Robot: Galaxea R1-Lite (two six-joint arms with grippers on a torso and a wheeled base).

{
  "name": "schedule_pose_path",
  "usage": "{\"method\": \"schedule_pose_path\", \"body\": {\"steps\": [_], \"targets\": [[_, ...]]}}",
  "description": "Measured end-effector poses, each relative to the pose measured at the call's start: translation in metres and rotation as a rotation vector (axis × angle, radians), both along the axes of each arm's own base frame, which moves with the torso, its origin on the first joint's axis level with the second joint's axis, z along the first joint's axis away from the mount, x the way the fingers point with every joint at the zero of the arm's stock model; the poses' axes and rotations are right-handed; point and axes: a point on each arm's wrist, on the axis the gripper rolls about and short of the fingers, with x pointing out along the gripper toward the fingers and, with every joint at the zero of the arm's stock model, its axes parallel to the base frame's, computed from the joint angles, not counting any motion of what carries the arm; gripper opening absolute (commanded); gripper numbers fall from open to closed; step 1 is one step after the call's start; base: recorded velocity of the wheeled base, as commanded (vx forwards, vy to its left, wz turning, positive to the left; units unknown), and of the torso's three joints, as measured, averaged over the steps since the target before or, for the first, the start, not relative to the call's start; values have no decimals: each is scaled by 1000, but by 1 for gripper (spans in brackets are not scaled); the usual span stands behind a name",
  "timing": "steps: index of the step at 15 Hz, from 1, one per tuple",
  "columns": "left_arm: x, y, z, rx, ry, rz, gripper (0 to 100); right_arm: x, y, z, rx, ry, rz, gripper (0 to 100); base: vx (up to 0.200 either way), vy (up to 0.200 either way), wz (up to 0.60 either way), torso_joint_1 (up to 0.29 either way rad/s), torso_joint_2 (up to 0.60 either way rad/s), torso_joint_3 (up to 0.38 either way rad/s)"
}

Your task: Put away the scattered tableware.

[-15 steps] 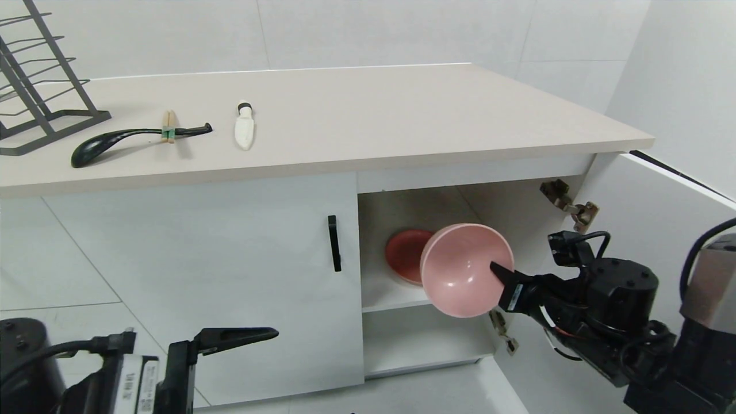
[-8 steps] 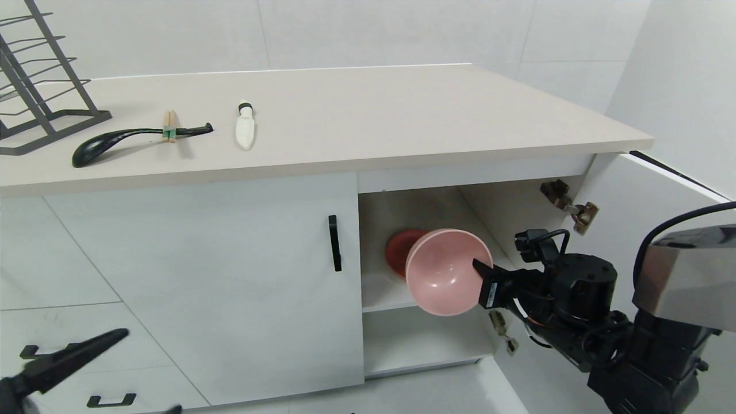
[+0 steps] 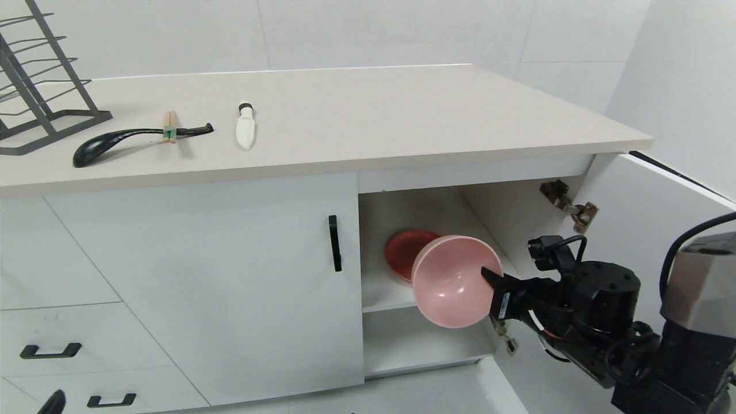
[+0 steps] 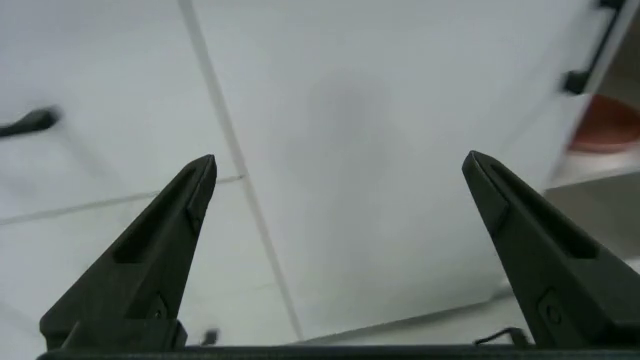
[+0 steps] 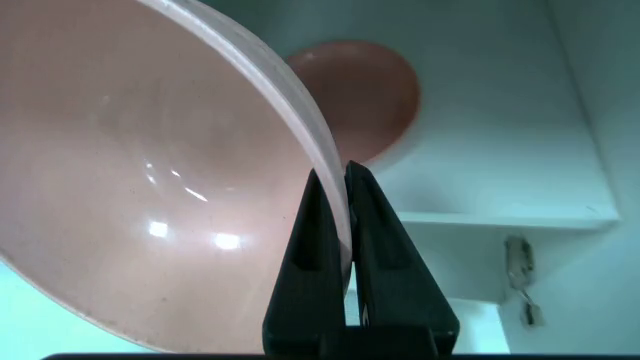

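Note:
My right gripper (image 3: pixel 492 277) is shut on the rim of a pink bowl (image 3: pixel 451 282), held tilted in front of the open cabinet's upper shelf (image 3: pixel 391 294). In the right wrist view the fingers (image 5: pixel 322 232) pinch the pink bowl's rim (image 5: pixel 290 100). A red plate (image 3: pixel 405 253) lies on the shelf behind the bowl, also seen as the red plate (image 5: pixel 365 90). On the countertop (image 3: pixel 345 115) lie a black ladle (image 3: pixel 121 141), a chopstick bundle (image 3: pixel 168 126) and a white spoon (image 3: pixel 245 126). My left gripper (image 4: pixel 340 175) is open, facing the cabinet front.
The right cabinet door (image 3: pixel 650 207) stands open at the right; the left door (image 3: pixel 230 270) with its black handle (image 3: pixel 334 243) is closed. Drawers with black handles (image 3: pixel 50 349) are at lower left. A dark wire dish rack (image 3: pixel 34 86) stands at the counter's far left.
The left arm has dropped almost out of the head view. The right gripper with the pink bowl first moved left toward the shelf, then shifted slightly right and down.

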Motion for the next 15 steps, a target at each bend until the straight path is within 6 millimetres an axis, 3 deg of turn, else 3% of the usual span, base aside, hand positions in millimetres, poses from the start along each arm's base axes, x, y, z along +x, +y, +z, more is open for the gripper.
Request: {"method": "schedule_pose_path", "body": {"steps": [3,8,12,15], "targets": [[-10,-1,-17,2,51,29,100,6,2,11,22,-54,-1,0,0,0,0,0,0,0],[-19,-4,-26,-94,31,-101,100,31,3,21,55,-135,112,0,0,0,0,0,0,0],[-22,-3,-32,-117,45,-97,100,65,1,11,-4,-94,87,0,0,0,0,0,0,0],[-22,-3,-32,-119,43,-93,100,79,4,5,-38,-12,82,0,0,0,0,0,0,0]]}}
